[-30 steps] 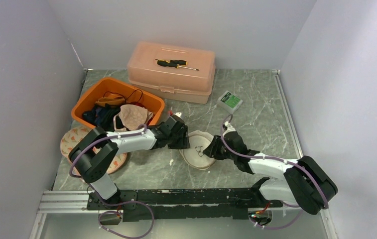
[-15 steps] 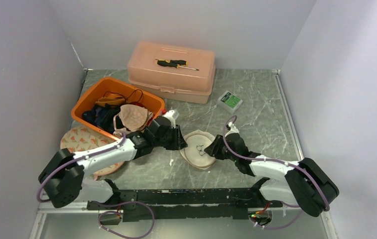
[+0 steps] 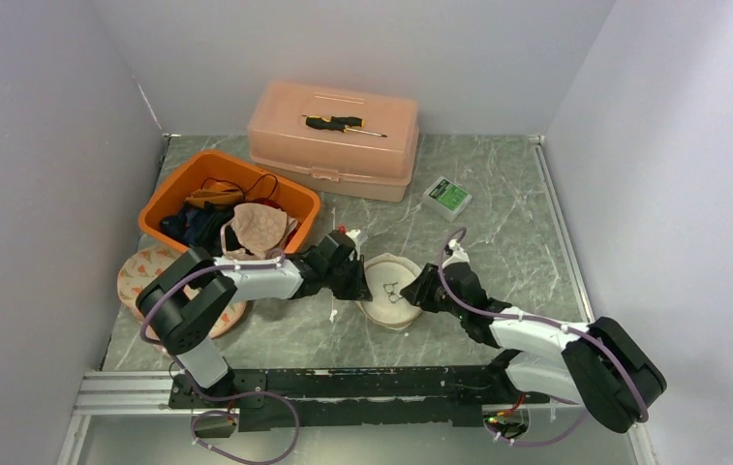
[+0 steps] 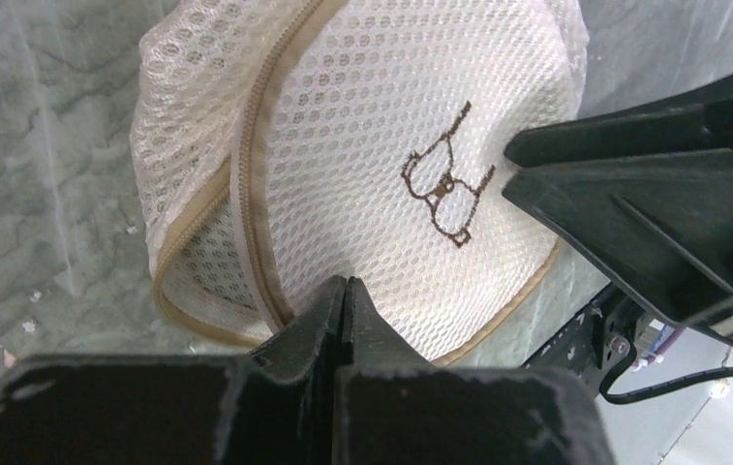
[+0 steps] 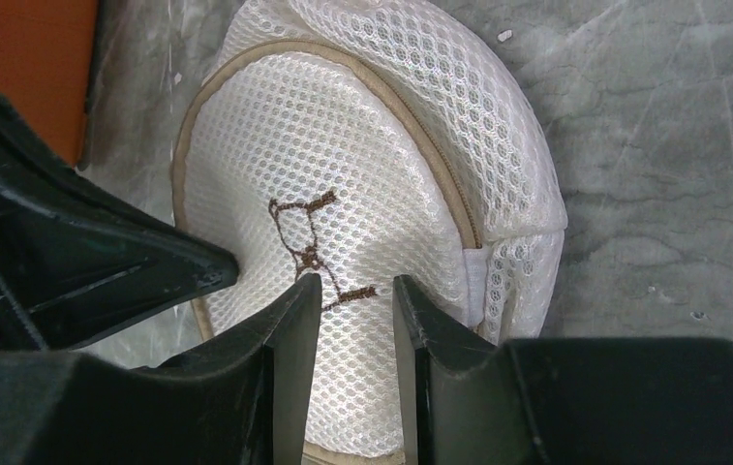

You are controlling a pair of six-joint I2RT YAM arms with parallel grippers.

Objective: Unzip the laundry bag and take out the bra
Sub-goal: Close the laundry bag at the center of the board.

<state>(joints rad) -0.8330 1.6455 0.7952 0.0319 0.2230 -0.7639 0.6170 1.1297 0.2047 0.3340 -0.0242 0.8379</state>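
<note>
The laundry bag (image 3: 388,289) is a round white mesh pouch with beige trim and a small brown stitched figure (image 4: 447,184), lying flat on the marble table. Its zipper (image 4: 251,184) runs along the rim and looks closed. My left gripper (image 3: 360,288) is at the bag's left edge, jaws shut tight (image 4: 344,283) right where the zipper line ends; nothing shows between the tips. From the right, my right gripper (image 3: 418,291) has its jaws partly apart (image 5: 351,283), resting on the bag's mesh top. The bra is hidden.
An orange bin (image 3: 176,184) full of clothes stands behind the left arm, close to its forearm. A pink toolbox (image 3: 333,145) with a screwdriver (image 3: 343,123) on top sits at the back. There is a small green-topped box (image 3: 446,197) at back right and a patterned round pad (image 3: 141,274) at left.
The left jaws have closed at the bag's left edge. The left arm's elbow swung out low to the left and came back. The right gripper barely moved.
</note>
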